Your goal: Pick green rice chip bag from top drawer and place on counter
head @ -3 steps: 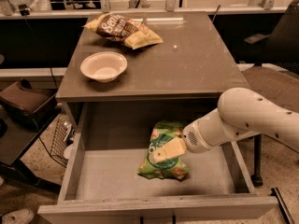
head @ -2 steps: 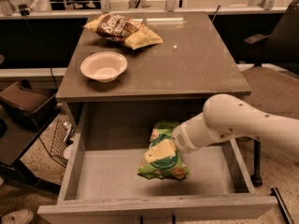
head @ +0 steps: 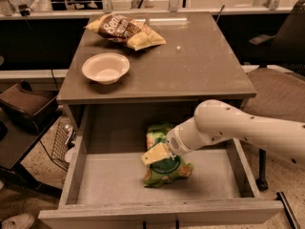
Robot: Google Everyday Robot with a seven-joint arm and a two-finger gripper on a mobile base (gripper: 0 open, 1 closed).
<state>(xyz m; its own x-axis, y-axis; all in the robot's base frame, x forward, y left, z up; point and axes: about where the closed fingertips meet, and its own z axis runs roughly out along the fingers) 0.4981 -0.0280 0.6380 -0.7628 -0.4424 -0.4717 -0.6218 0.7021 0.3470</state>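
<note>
The green rice chip bag [head: 167,170] lies flat on the pale bottom of the open top drawer [head: 109,180], a little right of its middle. My gripper [head: 155,153] reaches in from the right on the white arm [head: 238,128]. It sits low over the bag's middle and covers part of it. Whether it touches the bag does not show. The counter [head: 190,66] is the grey-brown tabletop above the drawer.
A white bowl [head: 106,67] stands on the counter's left side. A yellow-and-brown chip bag [head: 125,30] lies at its back left. An office chair [head: 281,80] stands to the right. A brown bag [head: 26,104] and a wire basket [head: 62,137] are on the left.
My arm has moved left and a little down into the drawer, bringing the gripper from the bag's right side to over its middle. The bag's top end has shifted a little left.
</note>
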